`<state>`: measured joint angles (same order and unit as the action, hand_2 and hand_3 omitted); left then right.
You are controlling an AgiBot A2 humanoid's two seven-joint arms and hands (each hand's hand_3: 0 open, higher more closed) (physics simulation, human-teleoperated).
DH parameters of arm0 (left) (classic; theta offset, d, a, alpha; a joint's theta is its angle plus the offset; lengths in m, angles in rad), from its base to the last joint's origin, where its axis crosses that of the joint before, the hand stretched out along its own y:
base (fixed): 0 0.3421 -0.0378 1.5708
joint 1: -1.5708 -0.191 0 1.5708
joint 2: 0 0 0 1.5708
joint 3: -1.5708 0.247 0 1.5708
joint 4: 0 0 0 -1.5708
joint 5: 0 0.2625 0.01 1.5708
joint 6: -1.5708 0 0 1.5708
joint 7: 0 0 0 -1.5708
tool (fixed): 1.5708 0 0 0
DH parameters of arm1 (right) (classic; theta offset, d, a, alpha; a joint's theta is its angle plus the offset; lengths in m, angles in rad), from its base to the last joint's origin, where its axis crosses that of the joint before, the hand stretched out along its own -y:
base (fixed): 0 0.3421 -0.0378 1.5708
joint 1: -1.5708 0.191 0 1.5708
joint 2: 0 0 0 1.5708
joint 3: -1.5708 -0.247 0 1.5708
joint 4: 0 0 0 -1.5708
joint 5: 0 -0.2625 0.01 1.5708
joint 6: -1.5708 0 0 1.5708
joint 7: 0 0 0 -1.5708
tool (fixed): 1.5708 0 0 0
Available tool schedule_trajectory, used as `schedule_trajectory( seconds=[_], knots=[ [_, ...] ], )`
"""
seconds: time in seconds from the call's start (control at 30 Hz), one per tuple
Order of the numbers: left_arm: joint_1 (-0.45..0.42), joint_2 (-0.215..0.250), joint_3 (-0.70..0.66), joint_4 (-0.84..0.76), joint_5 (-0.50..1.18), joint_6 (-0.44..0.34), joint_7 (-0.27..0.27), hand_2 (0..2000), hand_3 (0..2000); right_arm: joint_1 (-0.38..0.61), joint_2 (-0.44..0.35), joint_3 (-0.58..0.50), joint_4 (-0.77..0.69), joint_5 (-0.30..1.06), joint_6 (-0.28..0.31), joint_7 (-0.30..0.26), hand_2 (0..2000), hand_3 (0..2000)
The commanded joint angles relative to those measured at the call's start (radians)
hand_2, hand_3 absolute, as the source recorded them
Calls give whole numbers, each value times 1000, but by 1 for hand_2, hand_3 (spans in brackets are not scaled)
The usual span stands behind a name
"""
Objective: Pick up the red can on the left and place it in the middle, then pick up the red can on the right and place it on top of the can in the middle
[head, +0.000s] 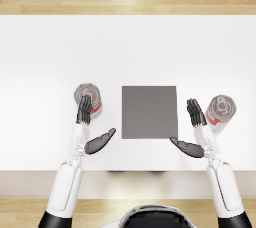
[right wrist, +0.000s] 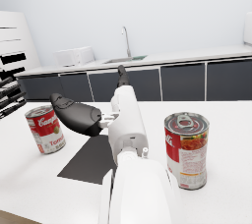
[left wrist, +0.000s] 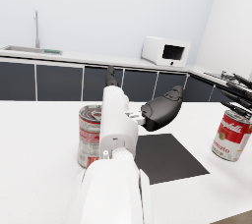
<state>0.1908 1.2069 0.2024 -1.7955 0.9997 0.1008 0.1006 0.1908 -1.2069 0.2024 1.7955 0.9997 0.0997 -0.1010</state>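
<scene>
The left red can stands upright on the white table, left of a dark grey mat in the middle. My left hand is open; its fingers lie over the can's near side and its thumb is spread toward the mat. It grips nothing. In the left wrist view the can shows partly behind the forearm, and the left hand holds nothing. The right red can stands right of the mat. My right hand is open just inside that can, apart from it.
The table's near edge runs just below both hands. In the wrist views, dark kitchen cabinets, a sink tap and a white microwave stand far behind the table. The right wrist view shows both cans.
</scene>
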Motion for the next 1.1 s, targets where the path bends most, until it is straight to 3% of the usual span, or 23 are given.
schedule_trajectory(
  seconds=[0.03,0.67,0.77,0.9,1.1],
  knots=[
    [0,0,0,0,0,0,0,0,0,0,0,0,0,0,0,0,0,0],
    [2,1,30,16,0,0,0,0,0,0,0,0,0,0,0,0,0,0],
    [28,24,-9,34,0,-64,-64,0,0,3,-8,5,29,0,-48,49,0,0],
    [59,46,-74,57,44,-91,-91,0,0,-17,-12,-71,82,0,-86,87,0,0],
    [105,68,-159,131,311,-100,-99,0,0,-36,-21,-205,115,267,-98,99,0,0]
  ],
)
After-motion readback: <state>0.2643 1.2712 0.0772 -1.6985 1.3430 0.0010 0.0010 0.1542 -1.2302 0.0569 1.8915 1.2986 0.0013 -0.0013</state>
